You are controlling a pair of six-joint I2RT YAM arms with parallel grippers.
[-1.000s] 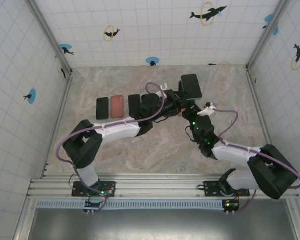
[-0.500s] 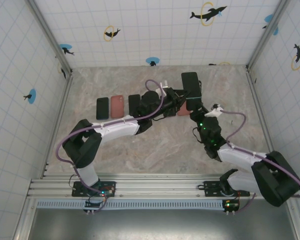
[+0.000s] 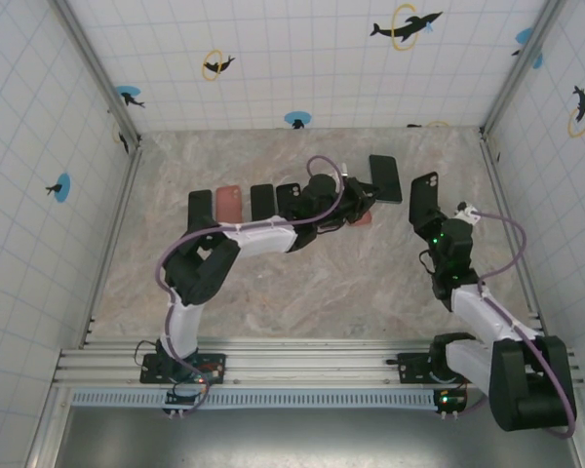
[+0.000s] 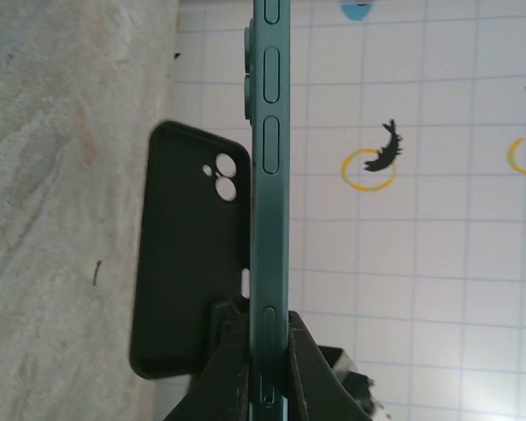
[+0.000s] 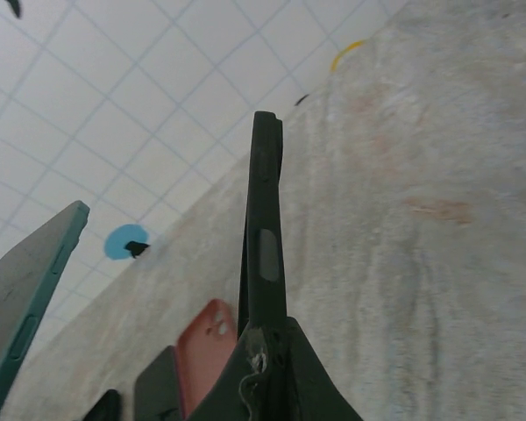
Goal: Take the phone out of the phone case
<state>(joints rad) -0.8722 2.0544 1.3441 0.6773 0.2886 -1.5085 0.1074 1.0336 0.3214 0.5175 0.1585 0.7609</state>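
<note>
Left gripper (image 4: 268, 386) pinches the teal phone (image 4: 269, 175) by one end, fingers tight on both faces, up near the table's (image 3: 322, 283) far edge. Right gripper (image 5: 265, 373) is clamped on the empty black case (image 5: 263, 237), just beside the phone and clear of it.

The phone (image 4: 270, 219) is teal, the phone case (image 4: 188, 254) black, a spare cover (image 3: 228, 206) salmon-pink; the counter (image 3: 351, 283) is marbled beige-grey.
</note>
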